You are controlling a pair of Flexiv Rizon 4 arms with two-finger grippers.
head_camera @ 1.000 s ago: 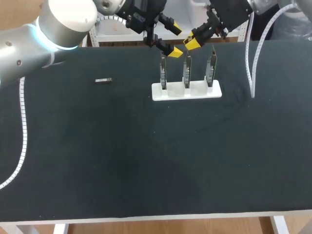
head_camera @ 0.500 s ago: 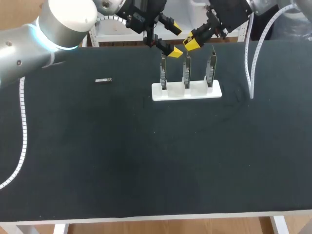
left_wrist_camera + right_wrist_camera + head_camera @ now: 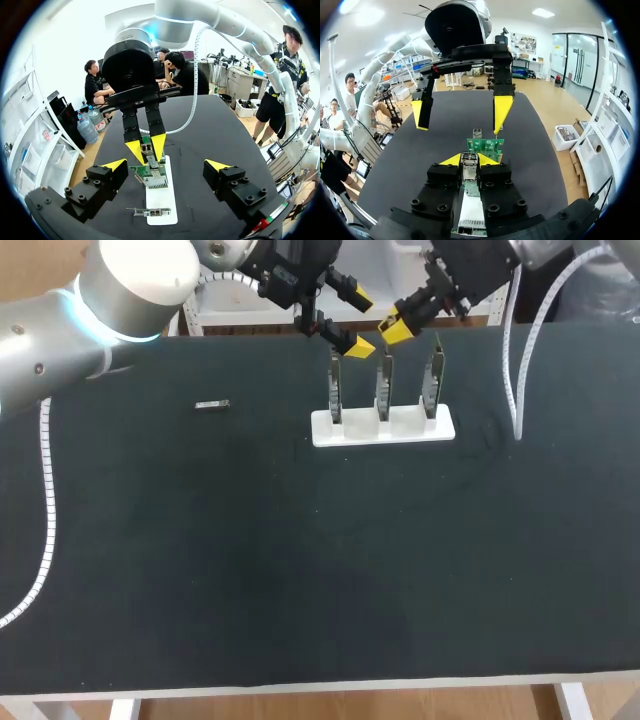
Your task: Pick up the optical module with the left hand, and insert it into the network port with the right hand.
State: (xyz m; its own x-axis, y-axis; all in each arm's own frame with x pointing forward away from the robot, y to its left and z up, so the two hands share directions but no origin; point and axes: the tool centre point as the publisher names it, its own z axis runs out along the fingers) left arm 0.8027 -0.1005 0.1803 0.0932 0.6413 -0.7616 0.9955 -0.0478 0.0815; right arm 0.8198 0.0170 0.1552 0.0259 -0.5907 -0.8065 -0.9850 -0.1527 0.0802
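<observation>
On the black counter (image 3: pixel 300 570), a white holder (image 3: pixel 345 430) stood at about 1 o'clock from the middle, and three green boards stood upright in it in one row. The right gripper (image 3: pixel 469 160) hung directly over the top edge of the middle board (image 3: pixel 383 388). Its fingers were almost closed, and they pinched a small silver optical module (image 3: pixel 469 167) from two sides. The module was right above the top of that board, but I could not tell if it already sat in the port. The left gripper (image 3: pixel 166 165) was at 12 o'clock of the counter, just beside the right one and facing it, above the board at the 9 o'clock end of the row. Its fingers were wide open and held nothing, and they touched neither the boards nor the other gripper. A small grey oblong piece (image 3: pixel 212 405) lay flat on the counter at about 10 o'clock, well apart from the holder and from both grippers.
</observation>
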